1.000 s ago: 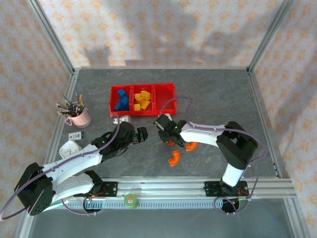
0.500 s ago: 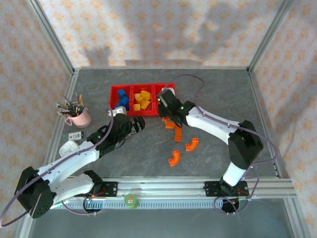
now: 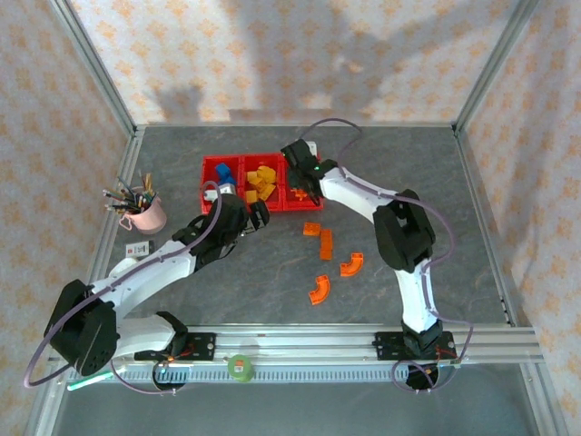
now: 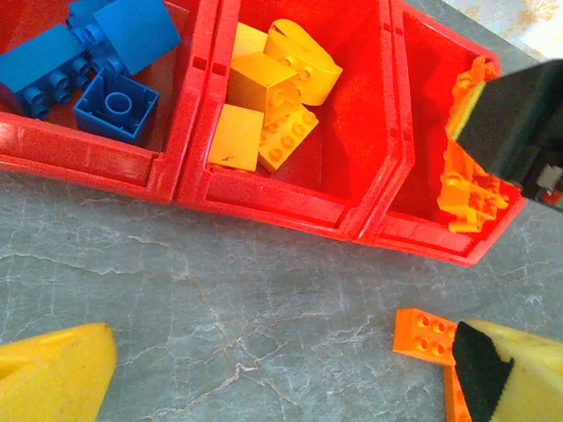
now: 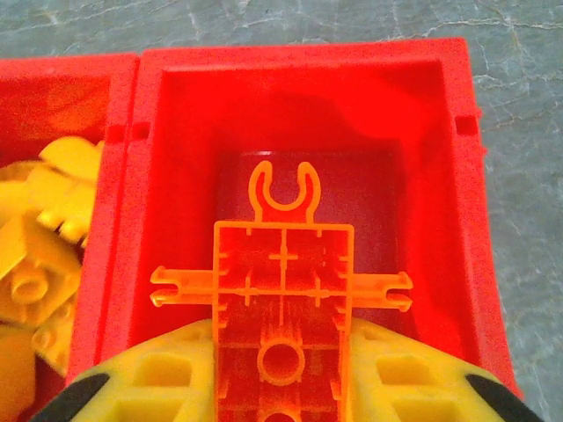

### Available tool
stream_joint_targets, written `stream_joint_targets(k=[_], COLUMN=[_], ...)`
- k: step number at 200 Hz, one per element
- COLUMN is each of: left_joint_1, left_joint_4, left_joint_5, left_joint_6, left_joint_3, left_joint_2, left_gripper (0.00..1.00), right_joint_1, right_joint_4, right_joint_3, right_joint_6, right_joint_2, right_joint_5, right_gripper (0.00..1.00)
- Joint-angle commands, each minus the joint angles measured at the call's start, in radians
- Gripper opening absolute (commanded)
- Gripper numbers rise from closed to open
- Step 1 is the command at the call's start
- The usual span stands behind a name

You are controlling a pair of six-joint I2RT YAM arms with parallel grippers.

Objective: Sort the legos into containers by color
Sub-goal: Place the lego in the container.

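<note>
Now the right gripper (image 5: 281, 382) clamps an orange piece (image 5: 281, 281) over the rightmost bin (image 5: 444, 123).

Pink cup (image 3: 145, 216) stuffed with pens sits by the left edge of the grey table (image 3: 408, 163), roughly halfway back. Small white card (image 3: 138, 248) lies just in front of it. Green roll (image 3: 239, 368) sits on the near rail (image 3: 318, 341).

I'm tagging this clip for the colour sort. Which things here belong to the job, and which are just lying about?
Job: red three-bin tray; blue legos; yellow legos; orange piece held in the right end effector over the end bin; loose orange legos on the table.
Lying about: pink cup of pens; small white card near it; green roll on the front rail.
</note>
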Motion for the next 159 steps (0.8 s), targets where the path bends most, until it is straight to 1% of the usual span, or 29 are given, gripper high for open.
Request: stream_joint_targets(k=[1,19,29,39,53,67,80,110,143,159], left_joint_1=[0.009,0.010,0.009,0.009,0.009,0.010,0.008,0.002,-0.038,-0.060], left_joint_4=[0.028,0.030,0.026,0.020,0.016,0.016,0.011,0.009,0.008,0.003], left_joint_5=[0.008,0.012,0.014,0.017,0.021,0.024,0.030,0.059,0.053,0.050], left_joint_6=[0.015,0.017,0.019,0.019,0.021,0.022,0.020,0.010,-0.005,-0.019], left_joint_3=[0.037,0.042,0.043,0.046,0.047,0.037,0.027,-0.009,-0.067,-0.091], left_joint_2=[0.011,0.011,0.011,0.007,0.000,-0.013,-0.029,-0.081,-0.151,-0.176], left_gripper=[0.99,0.99,0.99,0.99,0.99,0.99,0.99,0.99,0.99,0.99], right_joint_1=[-0.006,-0.009,-0.009,-0.008,-0.009,-0.009,-0.008,-0.001,0.022,0.045], right_joint_4=[-0.036,-0.041,-0.044,-0.045,-0.045,-0.043,-0.045,-0.007,0.002,-0.003], right_joint_3=[0.077,0.105,0.111,0.111,0.098,0.072,0.042,-0.118,-0.301,-0.371], right_joint_6=[-0.012,-0.018,-0.021,-0.024,-0.027,-0.026,-0.022,0.000,0.033,0.056], right_joint_2=[0.039,0.053,0.052,0.045,0.023,-0.005,-0.039,-0.164,-0.299,-0.347], right_joint_5=[0.050,0.046,0.045,0.040,0.024,0.009,0.002,-0.021,-0.010,0.018], right_gripper=[0.35,0.40,0.45,0.45,0.48,0.53,0.56,0.63,0.69,0.72])
